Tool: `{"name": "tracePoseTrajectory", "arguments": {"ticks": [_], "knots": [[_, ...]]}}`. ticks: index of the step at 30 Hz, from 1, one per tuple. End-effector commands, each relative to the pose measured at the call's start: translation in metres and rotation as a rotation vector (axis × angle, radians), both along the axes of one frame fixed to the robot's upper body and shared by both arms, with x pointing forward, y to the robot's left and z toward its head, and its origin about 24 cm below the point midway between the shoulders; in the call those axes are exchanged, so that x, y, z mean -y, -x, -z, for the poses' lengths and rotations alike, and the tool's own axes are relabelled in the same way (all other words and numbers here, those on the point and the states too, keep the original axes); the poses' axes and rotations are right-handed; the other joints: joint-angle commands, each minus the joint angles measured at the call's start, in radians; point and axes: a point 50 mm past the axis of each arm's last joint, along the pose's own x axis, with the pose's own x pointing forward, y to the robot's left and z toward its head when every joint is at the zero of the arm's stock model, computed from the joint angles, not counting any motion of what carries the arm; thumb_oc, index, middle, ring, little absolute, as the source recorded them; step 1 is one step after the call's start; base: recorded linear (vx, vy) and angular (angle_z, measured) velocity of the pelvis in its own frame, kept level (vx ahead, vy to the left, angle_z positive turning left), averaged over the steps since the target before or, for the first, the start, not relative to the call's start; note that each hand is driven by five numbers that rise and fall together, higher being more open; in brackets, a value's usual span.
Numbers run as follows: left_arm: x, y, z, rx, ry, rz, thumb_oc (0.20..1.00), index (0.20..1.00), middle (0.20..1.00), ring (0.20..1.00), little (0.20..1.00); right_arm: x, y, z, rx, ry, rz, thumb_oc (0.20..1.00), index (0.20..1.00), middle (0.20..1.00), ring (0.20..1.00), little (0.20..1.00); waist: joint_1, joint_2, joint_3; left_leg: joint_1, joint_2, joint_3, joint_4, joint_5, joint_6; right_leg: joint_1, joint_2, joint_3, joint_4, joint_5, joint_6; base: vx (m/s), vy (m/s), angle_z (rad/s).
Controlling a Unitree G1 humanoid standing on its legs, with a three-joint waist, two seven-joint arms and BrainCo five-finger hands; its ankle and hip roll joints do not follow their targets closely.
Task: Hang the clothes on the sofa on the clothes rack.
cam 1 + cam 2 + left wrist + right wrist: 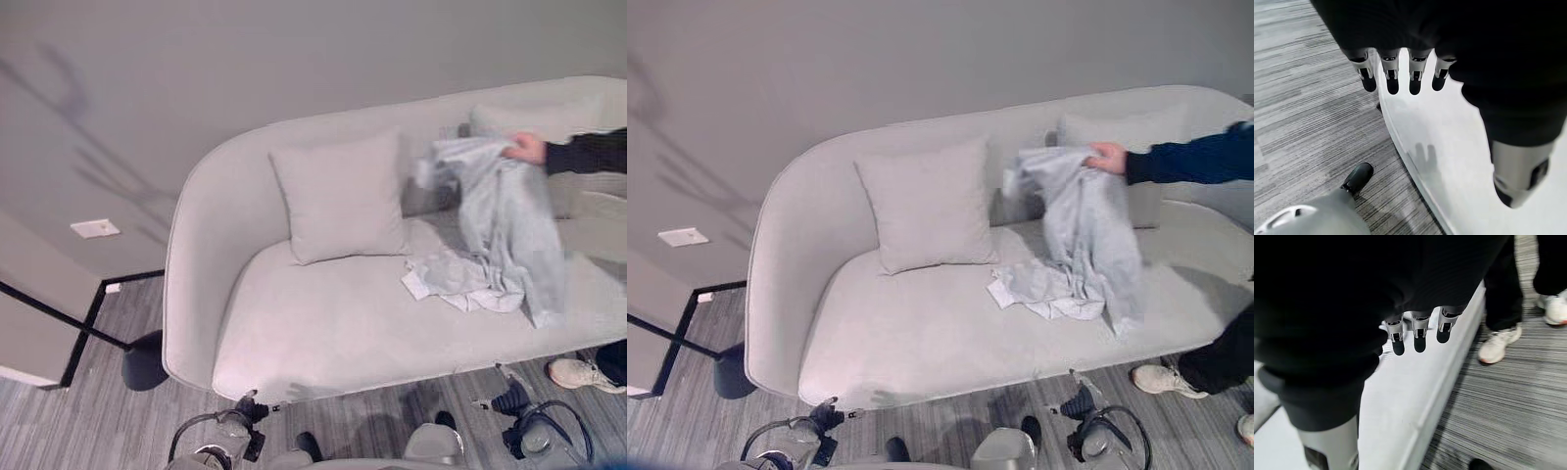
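A black floor stand (59,323) rises at far left beside a pale grey sofa (323,333), where a square cushion (340,199) leans on the backrest. The robot's left hand (1400,73) hangs low over the sofa's front edge, fingers straight and apart, holding nothing. Right of centre, the light blue-grey garment (495,230) is partly heaped on the seat and partly lifted by a person's hand (527,149) in a dark sleeve (588,152). The robot's right hand (1418,335) hovers over the seat's front edge near the person's white shoe (1498,345), fingers relaxed and empty.

The likeliest trouble: reaching for the garment while the person grips it, which would bring a tug, a partial catch on loose cloth, or contact with the arm. The seat left of the garment lies open for an approach; the curved front rim and the nearby legs crowd the right side. No clothes rack can be made out for certain.
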Motion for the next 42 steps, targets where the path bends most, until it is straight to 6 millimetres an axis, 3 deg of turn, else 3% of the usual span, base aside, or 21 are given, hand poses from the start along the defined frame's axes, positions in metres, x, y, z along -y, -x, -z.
{"name": "tracePoseTrajectory", "arguments": {"ticks": [1,7,15,17,18,19,22,24,26,28,31,32,33,34,35,36,37,38,39,40,42], "knots": [[0.026,-0.026,-0.005,0.054,0.035,0.055,1.000,1.000,1.000,1.000,1.000,0.018,-0.060,-0.039,0.168,0.099,-0.095,1.000,1.000,1.000,1.000,1.000,-0.023,0.145,0.078,0.096,0.056,-0.049,0.009,-0.055,-0.040,0.042,-0.070,0.024,0.017,-0.005,0.087,-0.02,0.016,-0.29],[0.026,-0.012,0.000,0.023,0.038,0.047,1.000,1.000,1.000,1.000,1.000,0.015,-0.070,-0.045,0.190,0.118,-0.138,1.000,1.000,1.000,1.000,1.000,-0.015,0.146,0.073,0.112,0.049,-0.041,0.009,-0.056,-0.041,0.050,-0.068,0.022,0.021,-0.003,0.089,-0.03,0.015,0.03],[0.018,0.004,0.005,-0.023,0.049,-0.052,1.000,1.000,1.000,1.000,1.000,0.012,-0.060,-0.034,0.145,0.111,-0.119,1.000,1.000,1.000,1.000,1.000,-0.005,0.141,0.086,0.114,0.059,-0.032,0.009,-0.075,-0.050,0.052,-0.060,-0.007,0.019,-0.005,0.098,-0.02,-0.037,-0.07],[0.016,-0.003,0.002,-0.019,0.028,-0.011,1.000,1.000,1.000,1.000,1.000,0.018,-0.053,-0.032,0.135,0.108,-0.083,1.000,1.000,1.000,1.000,1.000,-0.021,0.140,0.106,0.097,0.064,-0.055,0.009,-0.067,-0.045,0.035,-0.037,0.052,0.038,-0.012,0.088,-0.08,-0.101,-0.20],[0.015,-0.008,0.001,-0.012,0.014,0.019,1.000,1.000,1.000,1.000,1.000,0.019,-0.052,-0.033,0.137,0.110,-0.080,1.000,1.000,1.000,1.000,1.000,-0.026,0.141,0.108,0.092,0.067,-0.061,0.009,-0.065,-0.046,0.034,-0.042,0.069,0.039,-0.016,0.087,-0.16,-0.298,0.22],[0.015,-0.022,-0.005,0.020,-0.009,0.078,1.000,1.000,1.000,1.000,1.000,0.021,-0.057,-0.040,0.165,0.101,-0.068,1.000,1.000,1.000,1.000,1.000,-0.027,0.158,0.111,0.072,0.100,-0.055,0.009,-0.057,-0.060,0.036,-0.110,0.086,0.037,-0.016,0.084,-0.10,-0.304,0.37],[0.010,-0.034,-0.011,0.057,-0.018,0.078,1.000,1.000,1.000,1.000,1.000,0.023,-0.060,-0.042,0.174,0.093,-0.054,1.000,1.000,1.000,1.000,1.000,-0.017,0.152,0.103,0.036,0.131,-0.075,0.019,-0.049,-0.069,0.025,-0.151,0.157,0.037,-0.015,0.083,-0.09,-0.432,0.00],[0.006,-0.038,-0.013,0.075,-0.015,0.045,1.000,1.000,1.000,1.000,1.000,0.021,-0.069,-0.049,0.206,0.090,-0.069,1.000,1.000,1.000,1.000,1.000,0.007,0.129,0.092,0.007,0.170,-0.090,0.025,-0.038,-0.075,0.022,-0.138,0.176,0.044,-0.013,0.096,-0.07,-0.589,-0.17],[0.000,-0.025,-0.009,0.043,-0.011,-0.016,1.000,1.000,1.000,1.000,1.000,0.028,-0.079,-0.064,0.252,0.128,-0.128,1.000,1.000,1.000,1.000,1.000,0.027,0.133,0.074,-0.025,0.280,-0.114,0.028,-0.002,-0.073,0.017,-0.034,0.150,0.097,-0.038,0.110,-0.03,-0.866,-0.03],[0.004,-0.024,-0.007,0.036,-0.001,-0.023,1.000,1.000,1.000,1.000,1.000,0.039,-0.073,-0.067,0.241,0.154,-0.112,1.000,1.000,1.000,1.000,1.000,0.016,0.143,0.068,-0.045,0.349,-0.120,0.041,0.032,-0.057,0.015,0.039,0.133,0.108,-0.044,0.115,0.05,-0.719,0.10],[0.008,-0.025,-0.007,0.048,0.039,-0.071,1.000,1.000,1.000,1.000,1.000,0.052,-0.067,-0.072,0.228,0.202,-0.106,1.000,1.000,1.000,1.000,1.000,0.015,0.130,0.070,-0.079,0.389,-0.107,0.080,0.031,-0.041,0.037,0.082,0.113,0.060,-0.046,0.112,0.03,-0.531,0.03],[0.007,-0.023,-0.007,0.056,0.051,-0.101,1.000,1.000,1.000,1.000,1.000,0.061,-0.062,-0.074,0.225,0.219,-0.082,1.000,1.000,1.000,1.000,1.000,0.012,0.110,0.079,-0.072,0.391,-0.059,0.095,0.019,-0.042,0.054,0.090,0.085,0.039,-0.042,0.107,0.02,-0.458,0.10],[0.007,-0.020,-0.005,0.054,0.062,-0.123,1.000,1.000,1.000,1.000,1.000,0.063,-0.061,-0.076,0.232,0.219,-0.075,1.000,1.000,1.000,1.000,1.000,0.016,0.104,0.084,-0.075,0.368,-0.082,0.122,0.021,-0.046,0.058,0.101,0.087,0.018,-0.031,0.098,0.08,-0.670,0.66],[0.002,-0.009,-0.002,0.042,0.072,-0.215,1.000,1.000,1.000,1.000,1.000,0.055,-0.063,-0.072,0.228,0.199,-0.098,1.000,1.000,1.000,1.000,1.000,0.047,0.083,0.084,-0.125,0.260,-0.204,0.189,-0.013,-0.052,0.058,0.137,0.131,-0.032,-0.026,0.075,0.06,-0.561,0.67],[-0.001,-0.006,-0.002,0.044,0.071,-0.253,1.000,1.000,1.000,1.000,1.000,0.050,-0.064,-0.070,0.224,0.190,-0.116,1.000,1.000,1.000,1.000,1.000,0.063,0.065,0.077,-0.151,0.214,-0.224,0.203,-0.034,-0.048,0.058,0.149,0.145,-0.053,-0.023,0.064,0.14,-0.669,0.38],[-0.003,-0.003,-0.001,0.041,0.070,-0.286,1.000,1.000,1.000,1.000,1.000,0.042,-0.066,-0.066,0.218,0.168,-0.143,1.000,1.000,1.000,1.000,1.000,0.086,0.063,0.061,-0.181,0.119,-0.215,0.186,-0.048,-0.041,0.074,0.190,0.156,-0.084,-0.029,0.050,0.08,-0.358,-0.73],[-0.004,-0.003,-0.001,0.042,0.069,-0.287,1.000,1.000,1.000,1.000,1.000,0.041,-0.066,-0.066,0.218,0.167,-0.144,1.000,1.000,1.000,1.000,1.000,0.089,0.060,0.061,-0.182,0.115,-0.210,0.185,-0.042,-0.038,0.072,0.185,0.160,-0.087,-0.023,0.051,0.23,-0.435,-1.14],[-0.002,0.005,0.002,0.016,0.074,-0.284,1.000,1.000,1.000,1.000,1.000,0.037,-0.070,-0.065,0.213,0.166,-0.165,1.000,1.000,1.000,1.000,1.000,0.118,0.080,0.040,-0.240,-0.002,-0.148,0.114,-0.035,-0.037,0.115,0.241,0.158,-0.106,-0.044,0.035,0.14,-0.198,-1.33],[-0.002,0.005,0.002,0.017,0.075,-0.285,1.000,1.000,1.000,1.000,1.000,0.037,-0.071,-0.065,0.213,0.166,-0.166,1.000,1.000,1.000,1.000,1.000,0.120,0.078,0.039,-0.241,-0.005,-0.144,0.110,-0.028,-0.034,0.111,0.238,0.161,-0.106,-0.041,0.035,0.30,-0.327,-0.40],[0.000,0.012,0.004,0.001,0.087,-0.296,1.000,1.000,1.000,1.000,1.000,0.035,-0.082,-0.072,0.246,0.180,-0.186,1.000,1.000,1.000,1.000,1.000,0.151,0.086,0.040,-0.288,-0.058,-0.111,0.067,-0.051,-0.033,0.155,0.272,0.169,-0.106,-0.061,0.032,0.21,-0.156,-0.20],[0.000,0.026,0.009,-0.035,0.090,-0.317,1.000,1.000,1.000,1.000,1.000,0.029,-0.101,-0.083,0.302,0.185,-0.211,1.000,1.000,1.000,1.000,1.000,0.194,0.101,0.052,-0.309,-0.073,-0.114,0.056,-0.064,-0.026,0.195,0.287,0.187,-0.106,-0.063,0.033,0.34,-0.149,-0.29]]}}
